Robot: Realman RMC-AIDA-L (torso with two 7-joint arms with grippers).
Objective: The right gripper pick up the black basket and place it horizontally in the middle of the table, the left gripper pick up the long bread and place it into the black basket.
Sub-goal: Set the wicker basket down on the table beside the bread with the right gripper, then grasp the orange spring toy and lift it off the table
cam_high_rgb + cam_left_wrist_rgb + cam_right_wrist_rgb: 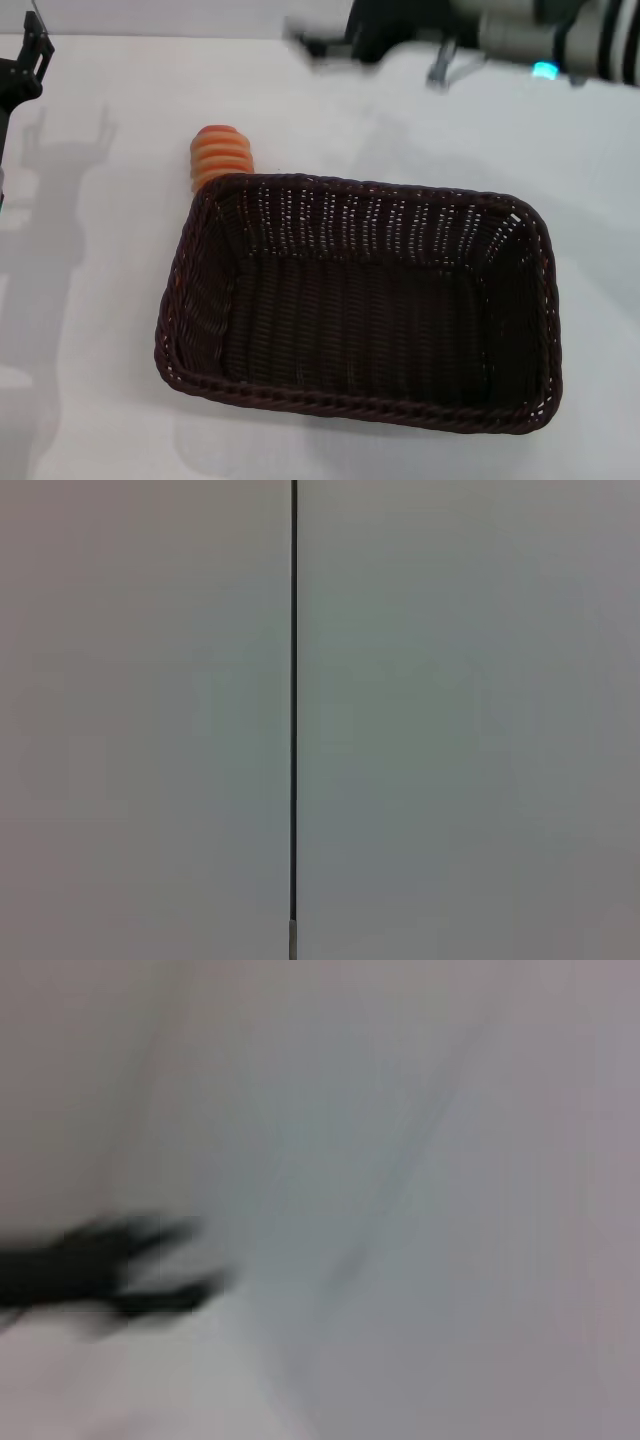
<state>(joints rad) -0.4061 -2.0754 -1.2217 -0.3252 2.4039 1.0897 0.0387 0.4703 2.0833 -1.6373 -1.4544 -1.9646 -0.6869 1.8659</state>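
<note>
Bread (220,155) lies just behind the black basket (360,300), touching its far-left rim — light and probably squashy, best pinched across its ribbed middle. Left end effector (28,55) waits at the tabletop's (90,300) left edge, grip state unclear; right end effector (320,45) — blurred, empty.

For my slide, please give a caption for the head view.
Empty dark woven wicker basket on white table, orange-striped bread beside its far corner.
</note>
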